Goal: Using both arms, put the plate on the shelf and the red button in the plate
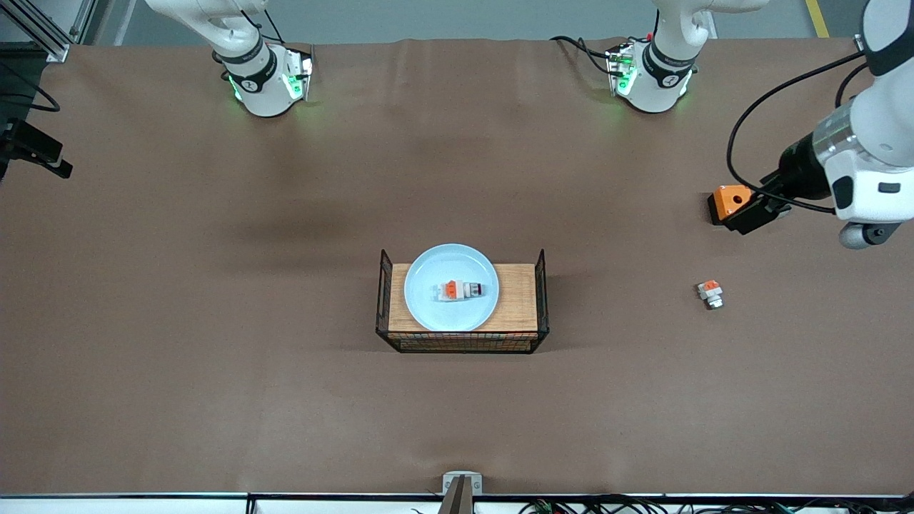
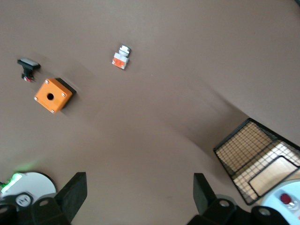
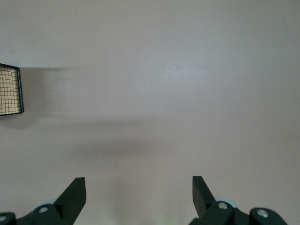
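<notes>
Plate [image 1: 451, 287] sits on wooden tray [image 1: 518, 296] mid-bench, inside the black wire frame. Red button [image 1: 458, 290] lies on its side in the plate's middle, dark cap toward the left arm's end. Judged from this: both placements look done; nothing of the task seems left but clearing the arms.

Bench [image 1: 214, 321] otherwise carries, toward the left arm's end: orange box [image 1: 730, 202] with round hole, and nearer the front camera than the box a small white-and-orange part [image 1: 710, 293], silvery tip. Left wrist view also shows a small black part [image 2: 28, 68] beside the box.

Left end effector [image 2: 139, 199]: up over the bench by the orange box, fingers wide, holding nothing, touching nothing.

Right end effector [image 3: 139, 199]: over bare bench, fingers wide, empty. Front view shows that arm's base and fingers.
</notes>
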